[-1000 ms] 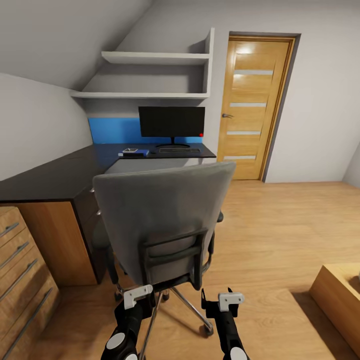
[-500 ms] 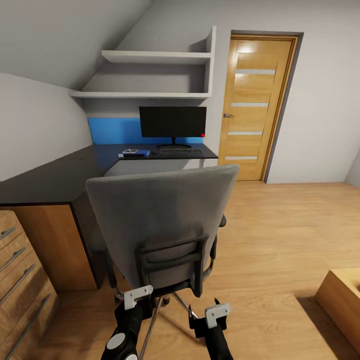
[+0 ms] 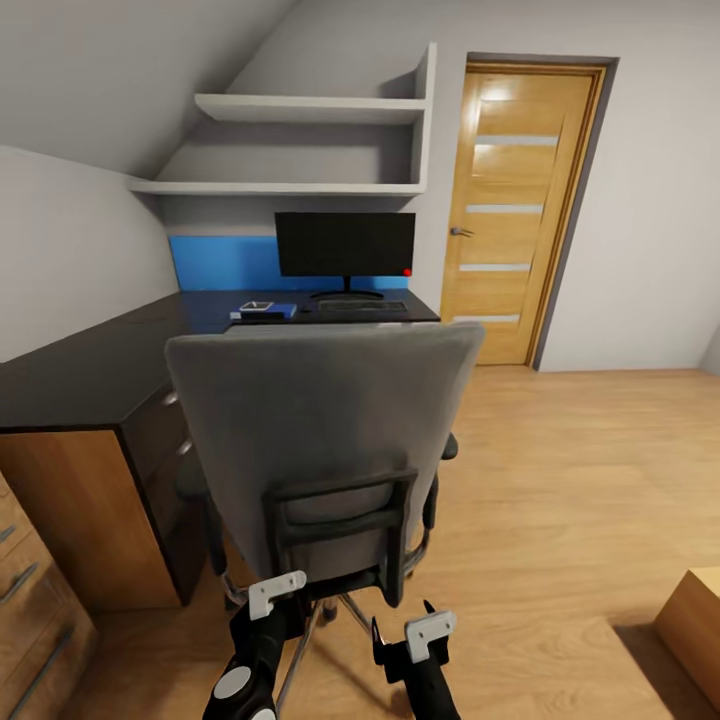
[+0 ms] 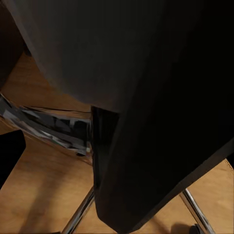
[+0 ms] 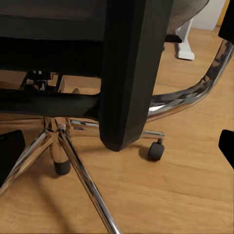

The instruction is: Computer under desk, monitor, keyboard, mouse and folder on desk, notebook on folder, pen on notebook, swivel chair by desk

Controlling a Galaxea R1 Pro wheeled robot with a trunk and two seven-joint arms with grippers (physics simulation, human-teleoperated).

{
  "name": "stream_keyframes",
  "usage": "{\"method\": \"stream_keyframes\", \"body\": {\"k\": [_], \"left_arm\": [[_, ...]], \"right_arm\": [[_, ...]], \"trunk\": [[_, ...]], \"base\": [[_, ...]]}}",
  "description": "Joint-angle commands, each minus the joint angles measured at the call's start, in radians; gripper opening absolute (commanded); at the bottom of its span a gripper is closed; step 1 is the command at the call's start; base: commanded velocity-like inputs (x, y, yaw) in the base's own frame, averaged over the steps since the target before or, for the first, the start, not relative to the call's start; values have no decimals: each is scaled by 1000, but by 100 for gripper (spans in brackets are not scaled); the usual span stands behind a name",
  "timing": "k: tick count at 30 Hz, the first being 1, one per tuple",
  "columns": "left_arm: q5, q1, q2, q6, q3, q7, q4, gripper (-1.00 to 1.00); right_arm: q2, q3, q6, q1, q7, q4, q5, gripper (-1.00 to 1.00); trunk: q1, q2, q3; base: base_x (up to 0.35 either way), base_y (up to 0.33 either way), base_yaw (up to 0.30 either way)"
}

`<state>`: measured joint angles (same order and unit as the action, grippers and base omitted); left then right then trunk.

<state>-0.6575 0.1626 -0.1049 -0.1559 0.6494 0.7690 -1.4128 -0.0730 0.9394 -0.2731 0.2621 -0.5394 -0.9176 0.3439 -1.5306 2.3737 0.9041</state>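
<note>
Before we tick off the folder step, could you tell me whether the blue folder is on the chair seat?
No, the folder lies on the desk.

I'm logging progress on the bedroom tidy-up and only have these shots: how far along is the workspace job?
Mostly done, it seems. The monitor stands on the desk, with the keyboard in front of it and the blue folder beside that, something small stacked on top. In hand: both grippers, left gripper and right gripper, sit low behind the swivel chair, which faces the desk. The computer and mouse can't be made out.
</note>
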Motion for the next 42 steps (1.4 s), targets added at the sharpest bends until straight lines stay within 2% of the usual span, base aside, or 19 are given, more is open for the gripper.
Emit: {"method": "stream_keyframes", "body": {"k": [1,9,12,14,15,16,18,23,27,33,42], "left_arm": [[-2,1,-1,-4,3,6,-2,100],[-3,1,-1,-4,3,4,-2,100],[-4,1,-2,-4,2,4,-2,100],[-5,1,-2,-4,1,4,-2,100],[-5,1,-2,-4,2,4,-2,100],[-4,1,-2,-4,2,5,-1,100],[-4,1,-2,-4,1,5,-1,100],[-4,1,-2,-4,2,5,-1,100],[-5,1,-2,-5,2,4,-1,100],[-4,1,-1,-4,2,5,-1,100],[-4,1,-1,-4,3,6,13,100]], "right_arm": [[-1,6,-10,2,-5,-1,10,100],[-1,1,-28,2,-5,-1,15,100],[11,-7,-25,2,-5,-2,15,100],[28,-29,-23,4,-5,-2,15,100],[38,-54,-21,10,-5,-2,14,100],[48,-98,-16,26,-2,-1,13,100],[55,-144,3,59,18,15,14,100],[62,-194,22,145,79,115,20,100],[65,-227,12,176,121,189,24,100],[80,-232,-13,179,135,251,23,100],[91,-227,-42,180,136,260,17,100]], "trunk": [[0,0,1],[0,0,1],[0,0,1],[0,0,1],[0,0,1],[0,0,1],[0,0,1],[0,0,1],[0,0,1],[0,0,1],[0,0,1]], "base": [[330,0,0],[269,94,0],[77,114,0],[29,44,0],[17,25,0],[9,13,0],[4,7,0],[1,2,0],[44,0,0],[275,0,0],[323,0,0]]}}
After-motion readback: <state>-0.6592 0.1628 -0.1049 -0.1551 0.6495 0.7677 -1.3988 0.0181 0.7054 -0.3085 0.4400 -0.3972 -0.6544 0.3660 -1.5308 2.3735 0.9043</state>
